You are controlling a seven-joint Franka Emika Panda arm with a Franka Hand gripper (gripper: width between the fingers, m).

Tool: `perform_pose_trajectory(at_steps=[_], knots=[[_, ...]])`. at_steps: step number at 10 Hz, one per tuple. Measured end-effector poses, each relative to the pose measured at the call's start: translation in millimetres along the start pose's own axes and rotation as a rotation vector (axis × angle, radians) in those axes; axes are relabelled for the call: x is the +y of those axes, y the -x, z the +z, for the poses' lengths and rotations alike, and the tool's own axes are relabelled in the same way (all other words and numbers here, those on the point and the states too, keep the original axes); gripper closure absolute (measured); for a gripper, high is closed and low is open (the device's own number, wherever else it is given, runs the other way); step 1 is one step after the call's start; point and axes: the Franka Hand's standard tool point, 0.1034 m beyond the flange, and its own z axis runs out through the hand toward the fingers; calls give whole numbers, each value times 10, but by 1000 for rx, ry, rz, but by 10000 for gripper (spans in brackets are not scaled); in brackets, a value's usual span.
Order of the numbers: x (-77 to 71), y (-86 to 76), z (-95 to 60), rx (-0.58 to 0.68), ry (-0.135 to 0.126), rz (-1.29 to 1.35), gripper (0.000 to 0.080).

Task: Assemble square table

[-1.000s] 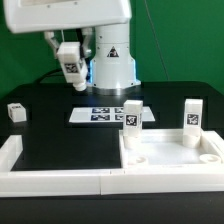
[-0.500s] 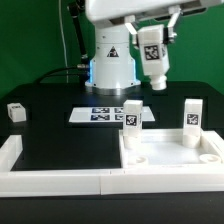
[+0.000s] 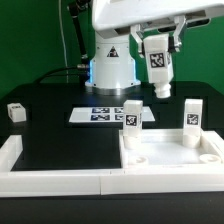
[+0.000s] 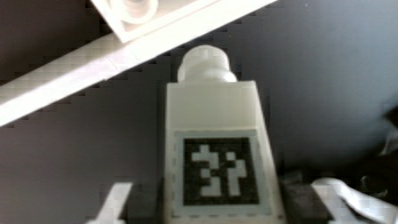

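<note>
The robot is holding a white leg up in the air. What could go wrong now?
The short white tagged plastic leg hangs high up in the end effector; a weak grip might drop it. Coming down, it could bump the two standing white legs in the far corners of the white square tray-like table top. If it misses the empty front socket, it may not stand.

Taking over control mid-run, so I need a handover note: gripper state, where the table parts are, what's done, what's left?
Gripper: shut on the held leg, tilted in the air, clear of the tabletop.
Tabletop: at the exterior view's right, sockets up.
Done: first leg and second leg stand upright at its far corners; tightness can't be judged.
Left: seat the held leg in a near socket, then fetch the loose leg at the exterior view's left.
</note>
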Motion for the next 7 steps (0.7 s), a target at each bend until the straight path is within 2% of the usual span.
perform_pose_trajectory(at_steps=[1, 2, 3, 7], knots=[[-207, 56, 115, -16, 6, -47, 509], [-299, 60, 176, 19, 4, -97, 509], [-302, 123, 218, 55, -1, -89, 509], [-286, 147, 244, 34, 8, -93, 509]])
